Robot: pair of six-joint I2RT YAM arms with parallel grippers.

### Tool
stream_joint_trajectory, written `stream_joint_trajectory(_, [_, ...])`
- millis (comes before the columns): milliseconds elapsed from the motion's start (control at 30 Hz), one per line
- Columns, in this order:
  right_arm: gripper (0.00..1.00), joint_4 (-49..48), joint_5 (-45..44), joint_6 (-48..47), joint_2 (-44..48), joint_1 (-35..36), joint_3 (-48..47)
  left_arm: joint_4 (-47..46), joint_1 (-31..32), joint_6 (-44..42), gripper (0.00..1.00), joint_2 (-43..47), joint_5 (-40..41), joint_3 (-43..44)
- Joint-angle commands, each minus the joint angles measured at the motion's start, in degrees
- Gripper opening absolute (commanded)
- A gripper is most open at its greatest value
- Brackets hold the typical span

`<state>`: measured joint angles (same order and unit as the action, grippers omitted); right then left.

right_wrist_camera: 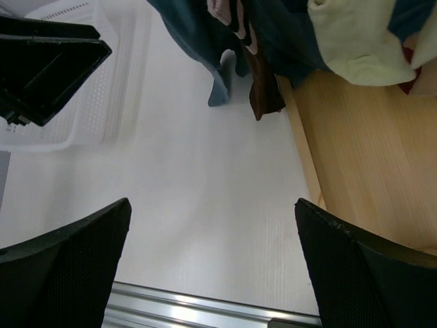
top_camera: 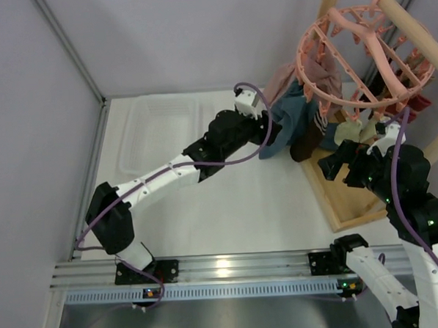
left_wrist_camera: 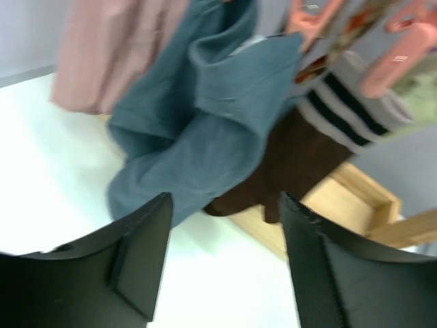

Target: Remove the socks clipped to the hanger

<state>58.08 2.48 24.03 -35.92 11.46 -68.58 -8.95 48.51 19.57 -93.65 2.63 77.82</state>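
The salmon-pink hanger (top_camera: 360,54) hangs from a wooden pole at the top right, with socks clipped under it. Below it are a dark brown sock (top_camera: 306,141), a cream sock (top_camera: 347,133) and a red one (top_camera: 420,103). My left gripper (top_camera: 276,135) is open beside the teal cloth (top_camera: 294,120). In the left wrist view the left gripper (left_wrist_camera: 225,205) is empty, just short of the dark brown sock (left_wrist_camera: 293,164), with its striped cuff (left_wrist_camera: 348,116) beyond. My right gripper (top_camera: 344,161) is open below the socks. The right gripper (right_wrist_camera: 212,205) holds nothing; the cream sock (right_wrist_camera: 355,41) hangs ahead.
A dusty-pink garment (top_camera: 284,80) hangs behind the teal cloth. The wooden frame's base (top_camera: 345,194) lies on the table at the right. A white basket (top_camera: 155,134) sits at the back left. Grey walls close the left and rear sides.
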Motion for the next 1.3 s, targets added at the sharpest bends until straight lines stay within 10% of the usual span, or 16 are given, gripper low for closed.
stream_joint_trajectory(0, [0.99, -4.1, 0.4, -0.2, 0.1, 0.2, -0.2, -6.2, 3.2, -1.3, 0.64, 2.1, 2.3, -2.5])
stream_joint_trajectory(233, [0.99, -3.7, 0.5, 1.2, 1.2, 0.1, -0.2, -7.9, 10.3, 1.3, 0.56, -8.0, -1.8, 2.5])
stream_joint_trajectory(1000, [0.99, -3.3, 0.8, 2.2, 4.5, 0.1, 2.0, -8.9, 14.5, 2.8, 0.88, -29.5, 8.3, 17.4])
stream_joint_trajectory(1167, [0.99, -6.5, -0.7, 2.0, 2.9, 0.1, 1.6, -8.8, 14.4, 0.2, 0.13, -29.3, 8.8, 18.0])
stream_joint_trajectory(1267, [0.99, -10.3, -0.5, 1.7, 0.5, 0.1, 0.8, -8.9, 14.4, 0.8, 0.07, -26.1, 7.7, 14.7])
